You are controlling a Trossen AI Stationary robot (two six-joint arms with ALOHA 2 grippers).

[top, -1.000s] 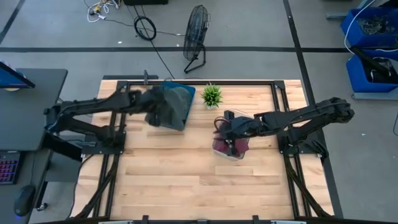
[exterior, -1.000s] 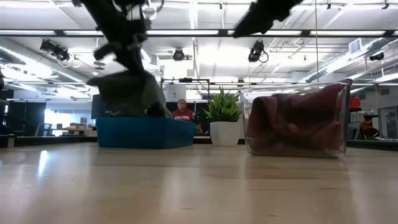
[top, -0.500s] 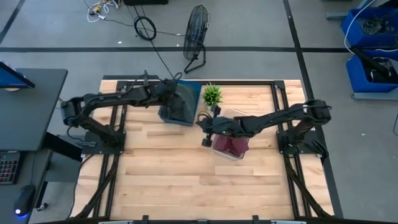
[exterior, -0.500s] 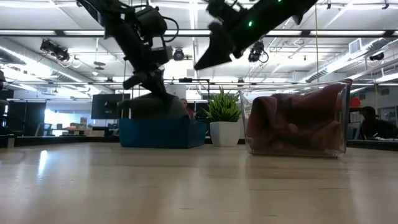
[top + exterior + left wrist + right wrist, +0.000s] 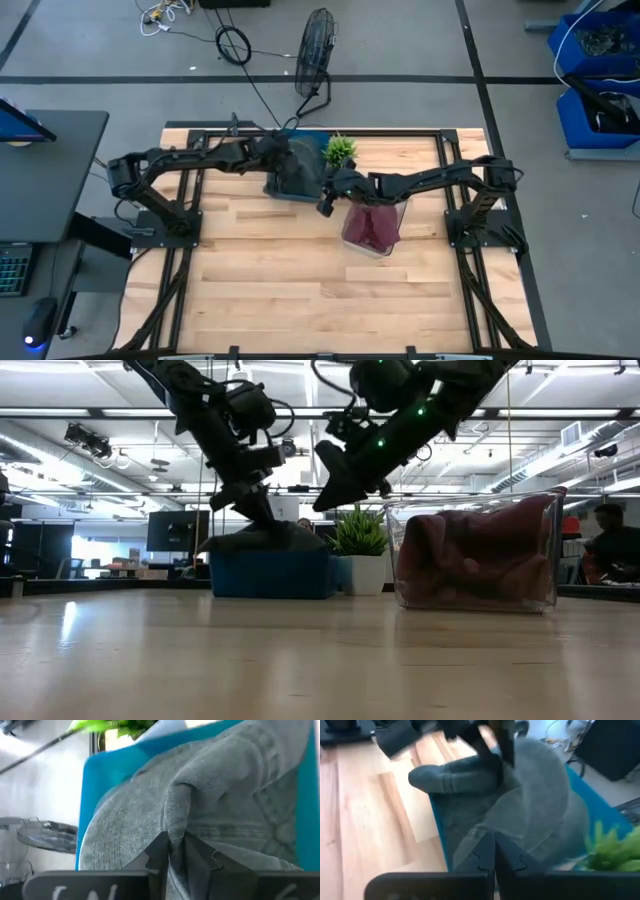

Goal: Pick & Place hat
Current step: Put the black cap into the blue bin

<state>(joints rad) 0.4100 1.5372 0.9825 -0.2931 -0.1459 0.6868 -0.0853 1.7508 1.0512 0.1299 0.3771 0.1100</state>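
Observation:
The grey hat [image 5: 292, 168] lies in the blue bin [image 5: 270, 574] at the table's far middle, its crown bulging above the rim. My left gripper [image 5: 175, 852] reaches down onto it and is shut on its cloth. My right gripper [image 5: 325, 206] is shut and hangs in the air over the bin's right end [image 5: 328, 485], beside the plant. Its fingers [image 5: 493, 855] point toward the hat's brim and touch nothing. My left gripper pinches a raised fold of the hat's crown [image 5: 172, 832] between its two fingers. The fingers slant down onto it from the table's left. The hat rests in the bin, with its cloth drawn up into a ridge at the fingers.
A small potted plant [image 5: 341, 150] stands just right of the bin. A clear container [image 5: 372, 228] holding dark red cloth sits to the right of middle. The bare wooden tabletop [image 5: 300, 280] stretches to the near edge. A person shows in the room behind.
My left gripper has carried the hat toward the far right and lowered it. The hat hung above the bin and now lies in it. My right gripper has left the clear container and swung toward the table's left, down over the bin's right end.

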